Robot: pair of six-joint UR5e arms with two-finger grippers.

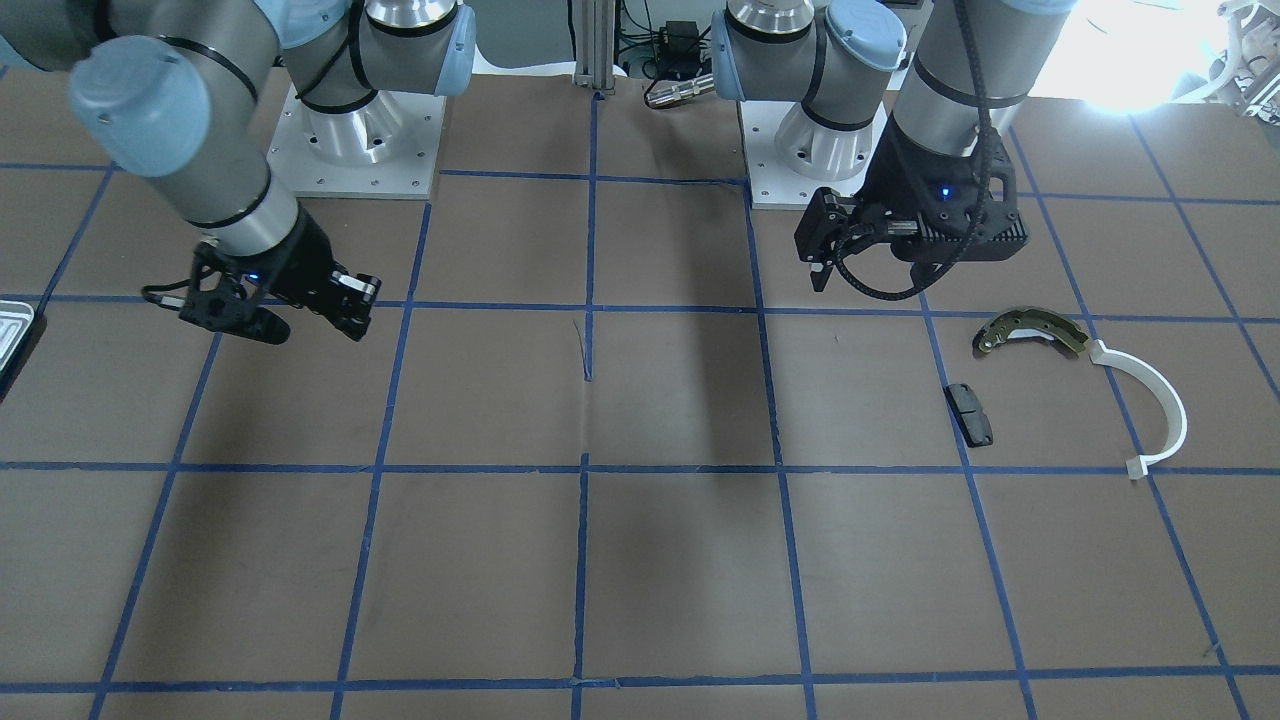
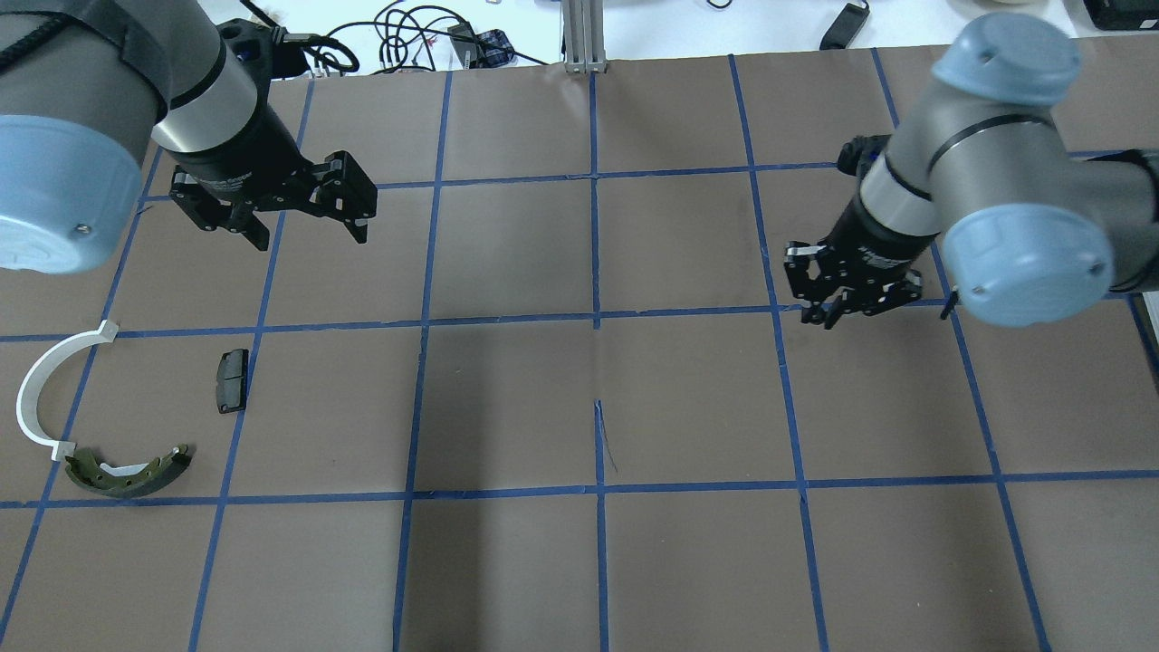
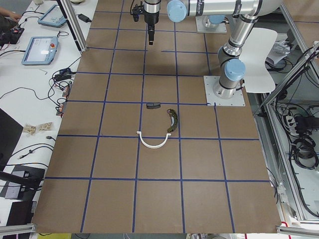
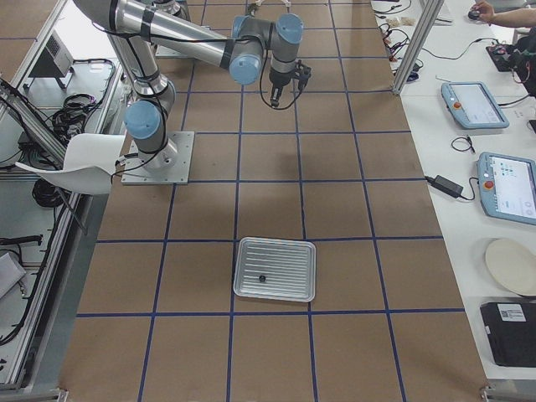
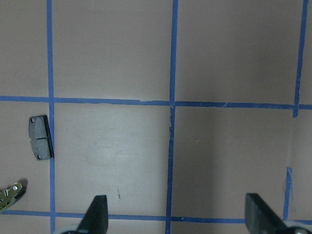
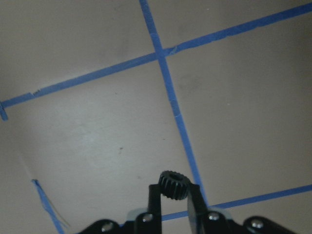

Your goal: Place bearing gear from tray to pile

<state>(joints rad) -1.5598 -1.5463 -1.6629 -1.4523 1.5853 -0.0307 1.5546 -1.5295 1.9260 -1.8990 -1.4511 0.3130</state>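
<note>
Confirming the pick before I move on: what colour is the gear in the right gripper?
The gear is black, seen best in the right wrist view.

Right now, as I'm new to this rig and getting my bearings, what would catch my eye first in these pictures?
The small black bearing gear pinched in the right hand, above the brown table. Next, the pile by the open left hand: brake shoe, white half-ring and black pad. The silver tray lies toward the table's end on the robot's right.
</note>
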